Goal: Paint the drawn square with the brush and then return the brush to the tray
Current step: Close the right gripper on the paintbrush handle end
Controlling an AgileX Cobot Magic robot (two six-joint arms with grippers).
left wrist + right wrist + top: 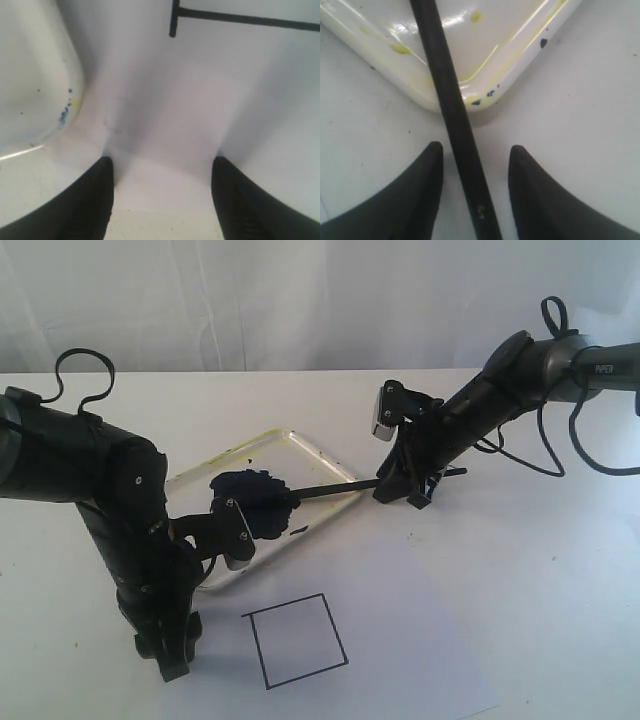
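The brush lies with its dark tip in the blue-black paint blob of the tray. Its handle sticks out over the tray's right rim. My right gripper straddles that handle on the table. In the right wrist view the brush runs between the fingers with a gap on each side, so the right gripper is open. The drawn square is blank white inside. My left gripper stands open and empty left of it, near the tray corner.
White paper carrying the square covers the front middle of the white table. The left arm's black links stand over the tray's left end. A corner of the square's outline shows ahead of the left gripper.
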